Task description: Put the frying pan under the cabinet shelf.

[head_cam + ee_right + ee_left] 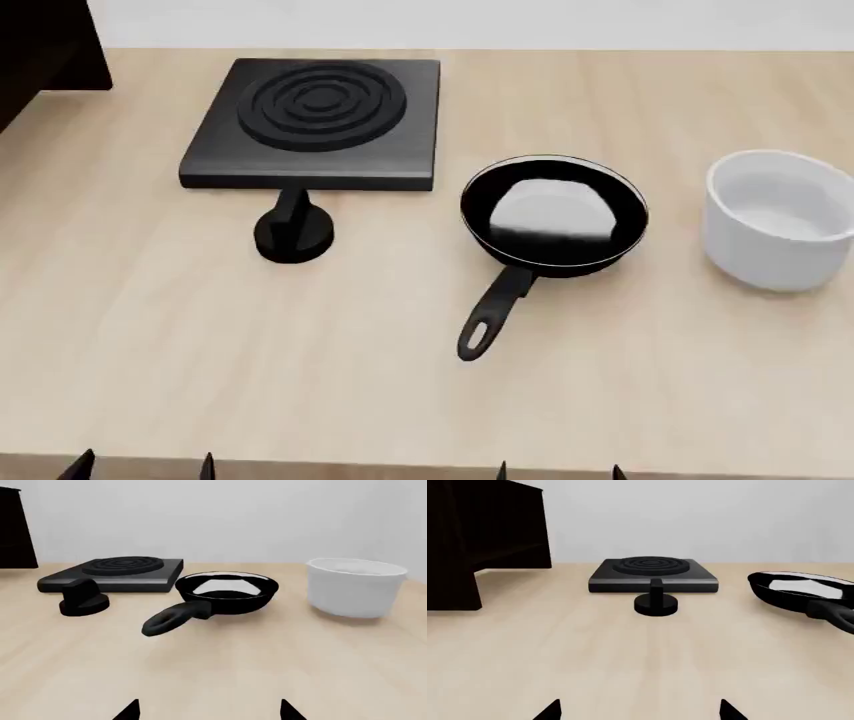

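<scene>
The frying pan [554,212] sits on the table [400,380] between hob plate [318,120] and white pot [778,218]. Both grippers, left gripper [639,710] and right gripper [208,710], hang spread wide, gripping nothing.

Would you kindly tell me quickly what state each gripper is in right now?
Left gripper: open, holding nothing.
Right gripper: open, holding nothing; the round black frying pan sits untouched on the table.

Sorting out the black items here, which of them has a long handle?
The frying pan, right of the square ringed plate: a long handle runs toward the table's near edge. The knob is just a short stub.
</scene>
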